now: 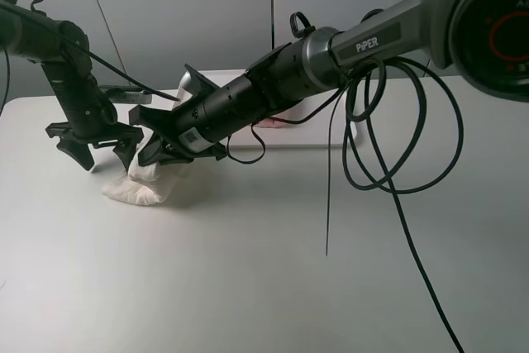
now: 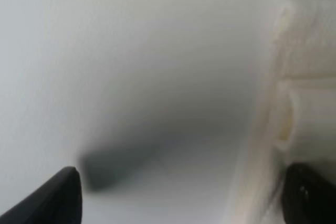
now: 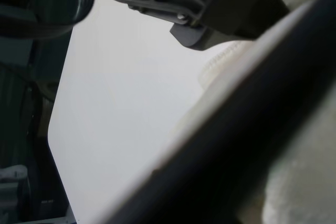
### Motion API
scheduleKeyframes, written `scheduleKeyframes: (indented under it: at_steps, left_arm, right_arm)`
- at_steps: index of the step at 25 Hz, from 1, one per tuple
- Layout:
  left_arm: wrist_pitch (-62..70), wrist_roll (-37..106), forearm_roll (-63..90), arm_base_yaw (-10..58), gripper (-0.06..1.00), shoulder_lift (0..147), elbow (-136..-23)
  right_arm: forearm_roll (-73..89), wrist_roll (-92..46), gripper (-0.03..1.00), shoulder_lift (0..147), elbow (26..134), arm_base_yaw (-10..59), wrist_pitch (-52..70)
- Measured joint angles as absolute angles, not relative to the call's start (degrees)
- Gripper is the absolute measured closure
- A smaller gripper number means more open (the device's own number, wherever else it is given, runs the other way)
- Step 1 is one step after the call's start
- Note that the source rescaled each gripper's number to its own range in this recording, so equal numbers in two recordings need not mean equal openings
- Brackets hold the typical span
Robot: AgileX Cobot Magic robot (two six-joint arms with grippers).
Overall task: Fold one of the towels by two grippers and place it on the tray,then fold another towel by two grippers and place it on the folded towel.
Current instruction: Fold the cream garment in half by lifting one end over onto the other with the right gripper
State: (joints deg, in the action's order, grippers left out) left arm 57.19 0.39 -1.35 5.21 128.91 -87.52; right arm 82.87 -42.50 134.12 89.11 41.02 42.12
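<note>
Clamping the cream-white square terry towel (image 1: 136, 189) near the left edge of the white surface (image 1: 248, 270), the right gripper (image 1: 162, 153) needs the left gripper (image 1: 103, 155), jaws apart, to pinch the matching corner.

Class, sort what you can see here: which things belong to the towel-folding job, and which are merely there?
Belong to the job:
white towel
pink towel
tray
left gripper, fingers apart
right gripper, shut on the white towel

Merely there:
table
hanging cables
</note>
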Motion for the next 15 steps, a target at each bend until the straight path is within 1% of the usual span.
scheduleKeyframes:
  at_steps: [3, 15]
  left_arm:
    - [57.2, 0.4, -1.4, 5.2, -0.04, 128.9, -87.5]
    - [57.6, 1.3, -0.8, 5.2, -0.04, 129.0, -88.1]
  right_arm:
    - [83.1, -42.0, 0.94, 136.2, 91.0, 41.2, 42.3]
    - [84.0, -41.8, 0.94, 136.3, 91.5, 42.0, 40.2]
